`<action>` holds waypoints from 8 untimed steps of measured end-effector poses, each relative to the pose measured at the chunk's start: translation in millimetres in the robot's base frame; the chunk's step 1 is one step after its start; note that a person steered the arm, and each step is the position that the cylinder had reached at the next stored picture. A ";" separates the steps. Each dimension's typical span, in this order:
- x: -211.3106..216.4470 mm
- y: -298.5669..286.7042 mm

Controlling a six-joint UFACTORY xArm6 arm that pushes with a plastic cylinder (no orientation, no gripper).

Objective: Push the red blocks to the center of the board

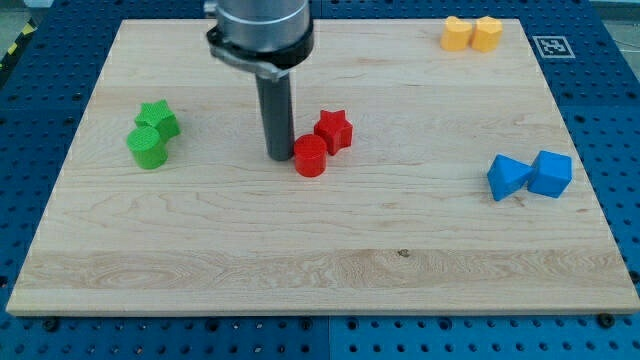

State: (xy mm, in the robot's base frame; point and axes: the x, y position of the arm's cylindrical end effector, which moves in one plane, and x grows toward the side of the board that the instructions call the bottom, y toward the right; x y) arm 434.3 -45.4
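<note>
A red cylinder [310,157] and a red star block [334,130] sit touching each other near the middle of the wooden board [320,250], the star up and to the right of the cylinder. My tip [279,157] stands on the board just left of the red cylinder, touching or almost touching its left side. The dark rod rises from there to the arm's grey end at the view's top.
A green star [159,118] and a green cylinder [148,146] sit together at the left. Two yellow blocks [472,34] lie at the top right corner. Two blue blocks [530,175] lie at the right edge.
</note>
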 end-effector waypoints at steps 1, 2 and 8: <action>-3.7 4.5; 32.5 -1.7; 35.8 46.7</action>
